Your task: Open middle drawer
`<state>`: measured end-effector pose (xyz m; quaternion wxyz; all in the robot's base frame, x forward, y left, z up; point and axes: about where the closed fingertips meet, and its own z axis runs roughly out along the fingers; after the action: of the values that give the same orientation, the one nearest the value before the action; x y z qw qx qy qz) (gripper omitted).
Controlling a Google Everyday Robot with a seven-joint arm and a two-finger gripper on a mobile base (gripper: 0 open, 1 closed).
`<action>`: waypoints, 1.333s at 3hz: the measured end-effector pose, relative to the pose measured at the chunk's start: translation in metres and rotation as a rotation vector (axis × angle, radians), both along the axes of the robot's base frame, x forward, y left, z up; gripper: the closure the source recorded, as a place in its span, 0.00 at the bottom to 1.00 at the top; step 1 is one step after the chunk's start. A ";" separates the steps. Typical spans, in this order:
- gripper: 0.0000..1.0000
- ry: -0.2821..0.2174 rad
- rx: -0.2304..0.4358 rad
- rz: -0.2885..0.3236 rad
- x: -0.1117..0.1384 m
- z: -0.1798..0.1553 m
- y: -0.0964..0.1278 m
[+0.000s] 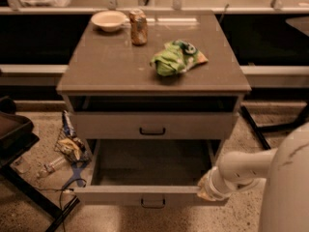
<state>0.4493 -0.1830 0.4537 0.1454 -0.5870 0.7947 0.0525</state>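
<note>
The middle drawer [120,195] is the low, flat-fronted grey-beige one with a small dark bar handle [153,203]. It stands pulled far out of the cabinet, and its long tray [149,161] shows empty inside. Above it, the taller-fronted drawer [106,125] with the same handle looks slightly out, with a dark gap under the tabletop. My gripper [205,189] is at the right front corner of the middle drawer, against its front edge. The pale arm [246,166] reaches in from the lower right. No lower drawer shows.
On the cabinet top [96,66] are a white bowl [108,20], a soda can [138,26] and a green chip bag [176,57]. Trash and a wire basket [70,146] lie on the floor at left, beside a dark chair [17,139]. A dark stand leg [256,127] is at right.
</note>
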 end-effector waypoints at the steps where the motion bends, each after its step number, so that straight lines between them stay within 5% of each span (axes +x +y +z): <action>1: 1.00 0.023 -0.012 0.016 -0.027 0.007 0.002; 2: 1.00 0.066 -0.029 0.025 -0.063 0.005 -0.006; 4: 1.00 0.061 -0.055 0.052 -0.055 0.009 -0.006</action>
<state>0.3942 -0.1891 0.4625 0.1035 -0.6094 0.7843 0.0524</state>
